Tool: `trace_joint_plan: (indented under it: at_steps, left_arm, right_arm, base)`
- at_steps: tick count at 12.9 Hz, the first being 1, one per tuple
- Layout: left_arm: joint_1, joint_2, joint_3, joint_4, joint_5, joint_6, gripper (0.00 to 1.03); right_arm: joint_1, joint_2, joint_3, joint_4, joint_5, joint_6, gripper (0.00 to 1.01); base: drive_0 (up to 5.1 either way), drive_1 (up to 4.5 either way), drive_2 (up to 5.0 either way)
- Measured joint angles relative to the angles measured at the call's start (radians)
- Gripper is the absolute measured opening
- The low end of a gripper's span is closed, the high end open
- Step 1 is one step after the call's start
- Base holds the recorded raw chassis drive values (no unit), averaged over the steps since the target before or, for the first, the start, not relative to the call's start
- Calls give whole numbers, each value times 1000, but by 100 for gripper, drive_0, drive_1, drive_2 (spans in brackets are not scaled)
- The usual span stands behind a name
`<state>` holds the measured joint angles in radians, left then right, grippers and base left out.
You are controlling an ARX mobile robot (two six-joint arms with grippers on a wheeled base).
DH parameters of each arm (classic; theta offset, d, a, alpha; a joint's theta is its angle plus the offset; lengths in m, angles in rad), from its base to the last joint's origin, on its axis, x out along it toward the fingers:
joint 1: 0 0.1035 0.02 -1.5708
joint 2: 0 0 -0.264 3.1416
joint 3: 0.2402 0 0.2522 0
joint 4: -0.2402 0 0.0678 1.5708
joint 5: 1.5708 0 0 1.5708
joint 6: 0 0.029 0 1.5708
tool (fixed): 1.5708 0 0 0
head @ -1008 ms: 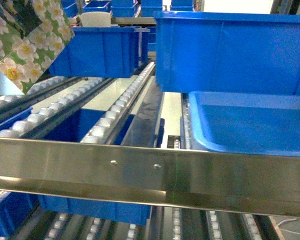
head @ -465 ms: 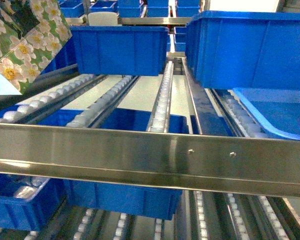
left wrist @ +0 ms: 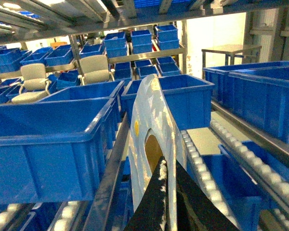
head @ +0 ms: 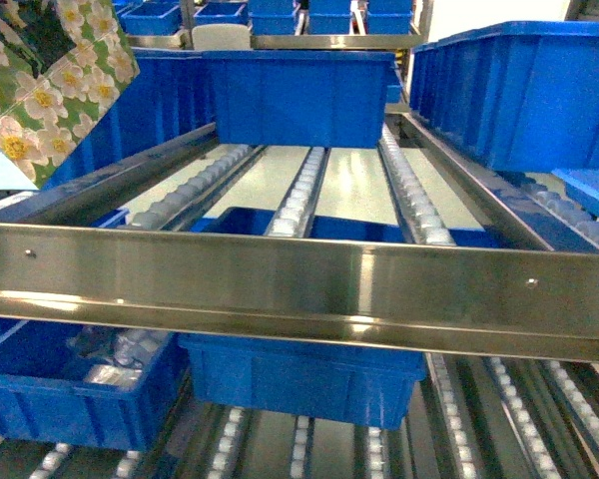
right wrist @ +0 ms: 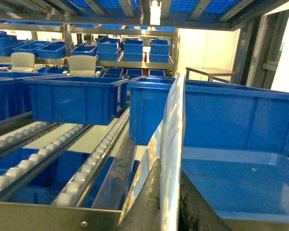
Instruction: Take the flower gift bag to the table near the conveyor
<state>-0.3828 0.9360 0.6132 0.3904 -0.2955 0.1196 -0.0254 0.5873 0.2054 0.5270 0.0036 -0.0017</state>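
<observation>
Flower gift bag (head: 50, 85) hangs raised at upper left, above the conveyor (head: 299, 289) rollers. Left gripper (left wrist: 167, 192) is clamped on its top edge. Right gripper (right wrist: 169, 202) pinches a second bag (right wrist: 172, 144).

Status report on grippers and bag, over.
Left gripper shut on flower gift bag. Right gripper shut on second bag. Conveyor rail and blue bins ahead.

The steel-framed roller conveyor (head: 309, 190) carried a blue plastic bin (head: 299, 100) at twelve o'clock, another blue bin (head: 519, 90) at two o'clock, behind its shiny front rail (head: 299, 299).
</observation>
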Motion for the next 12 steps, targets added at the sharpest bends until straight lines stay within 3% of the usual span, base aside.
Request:
trace_joint_plan:
  at_steps: [12]
  left_arm:
    - [0,-2,0,0,0,-6,2]
  right_arm:
    - [0,0,0,1,0,0,3]
  base:
    - [-492,119,343]
